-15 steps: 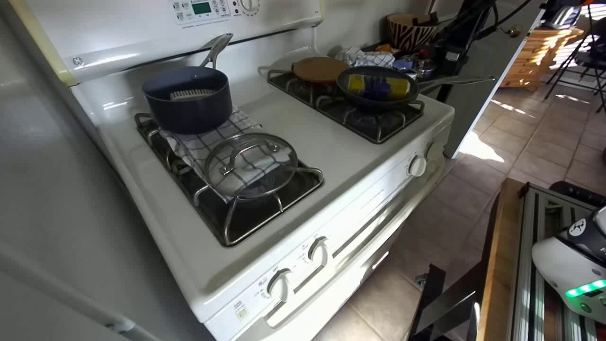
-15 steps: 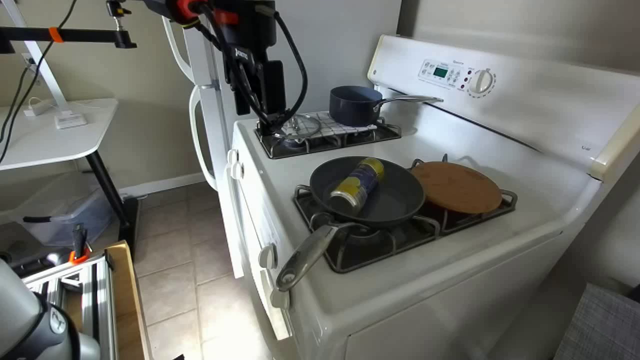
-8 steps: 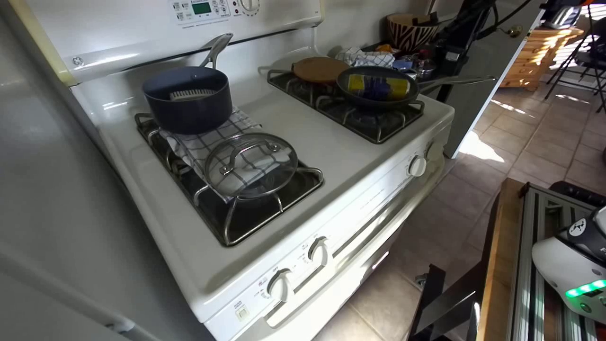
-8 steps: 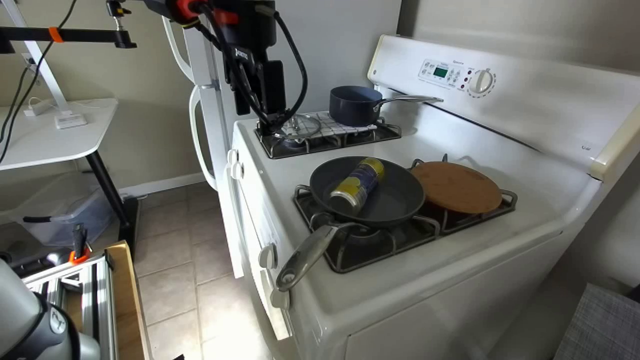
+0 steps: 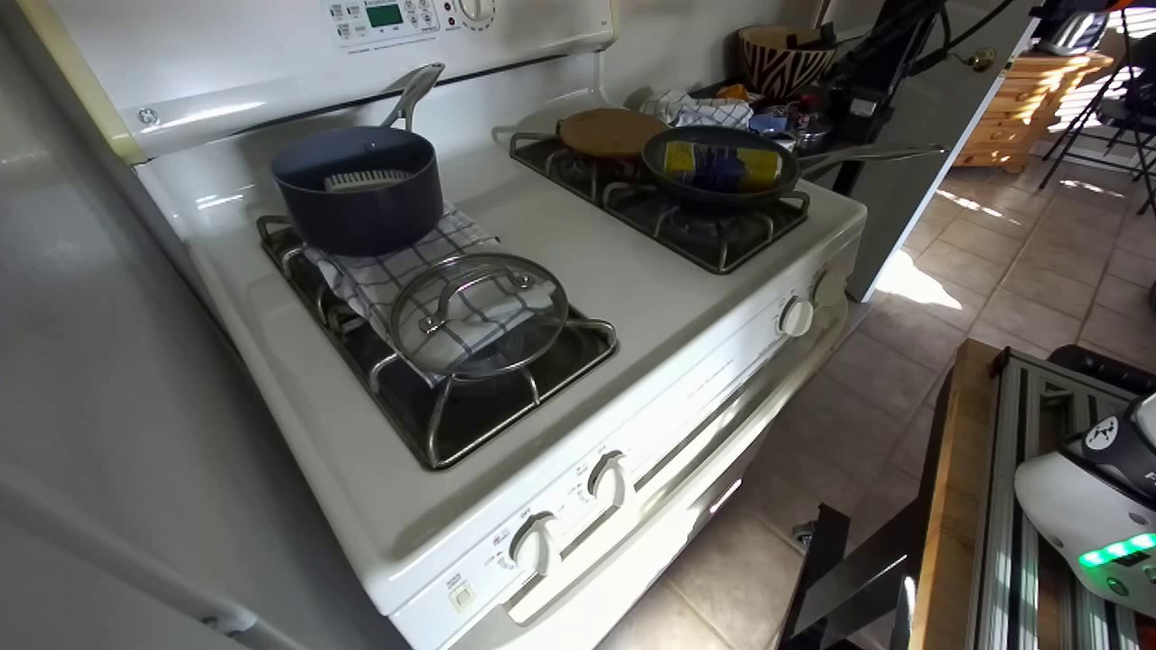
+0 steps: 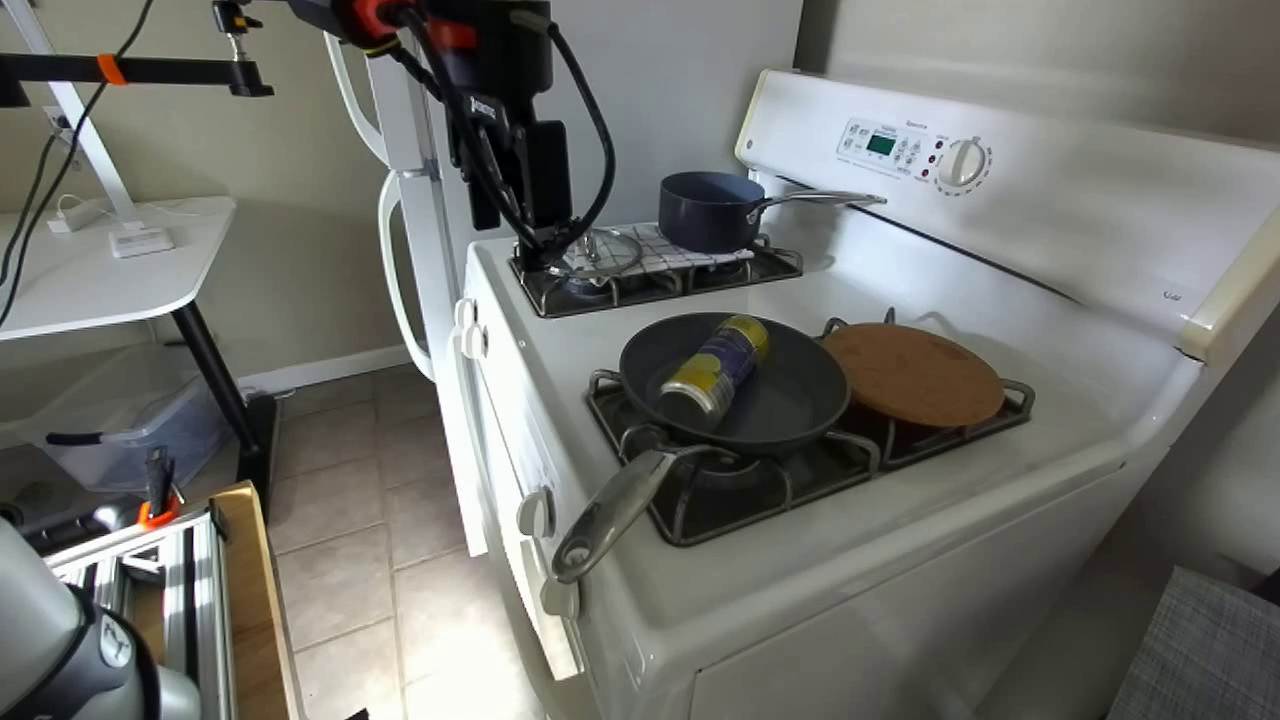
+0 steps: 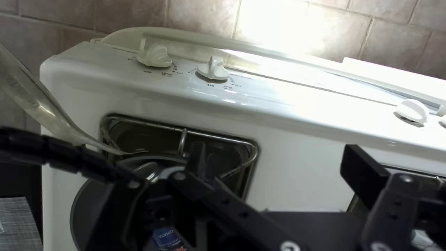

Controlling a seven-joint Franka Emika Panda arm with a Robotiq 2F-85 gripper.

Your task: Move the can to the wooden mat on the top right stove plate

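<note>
Nearest me in an exterior view, the can (image 6: 718, 367) lies in the frying pan (image 6: 792, 398), the wooden mat (image 6: 915, 372) at its three o'clock, and farther off, toward half past ten, the tool (image 7: 279, 162) hangs, jaws spread wide.

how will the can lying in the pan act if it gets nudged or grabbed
The can will probably roll if pushed sideways, being round and lying on its side. The pan has a raised rim that would likely stop it. Its smooth-looking side may slip in a loose grip.
</note>
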